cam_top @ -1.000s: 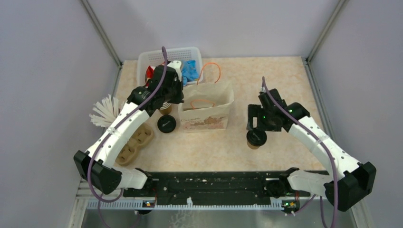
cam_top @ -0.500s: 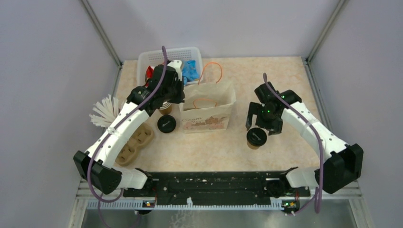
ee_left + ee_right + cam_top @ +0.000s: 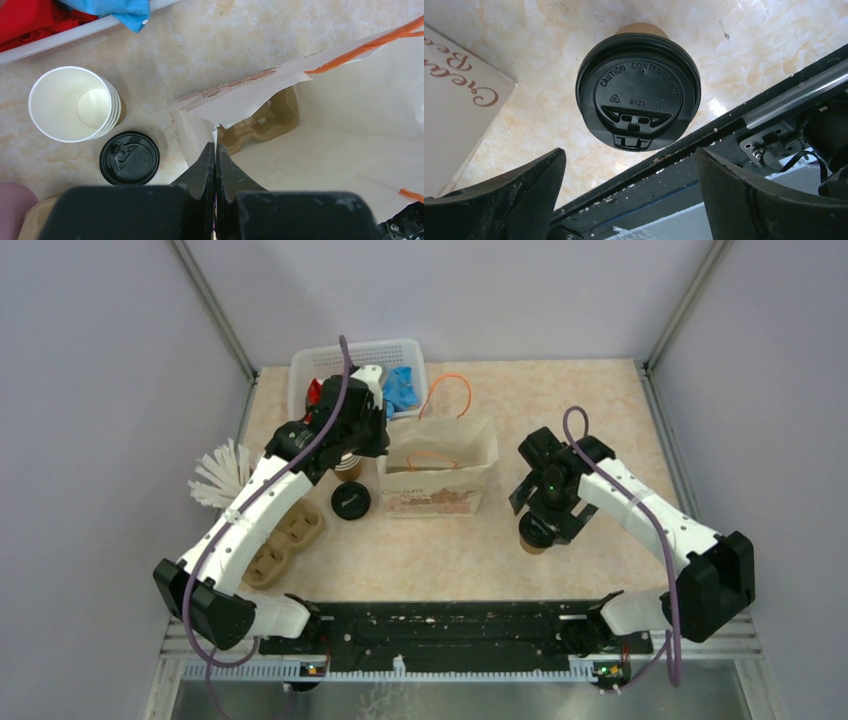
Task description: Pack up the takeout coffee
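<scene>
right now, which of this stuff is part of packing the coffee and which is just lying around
In the job: takeout coffee; paper bag; right gripper, open over the coffee; left gripper, shut on the bag's edge.
Lying about: stack of lidless cups; loose black lid; white basket; cup carrier.

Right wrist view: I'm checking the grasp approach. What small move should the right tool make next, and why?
Probably lower the right tool straight down, then close. Its fingers are spread open, above and to either side of the upright brown kraft paper cup with the round black plastic lid, touching nothing. The lid sits roughly centred between them.
</scene>
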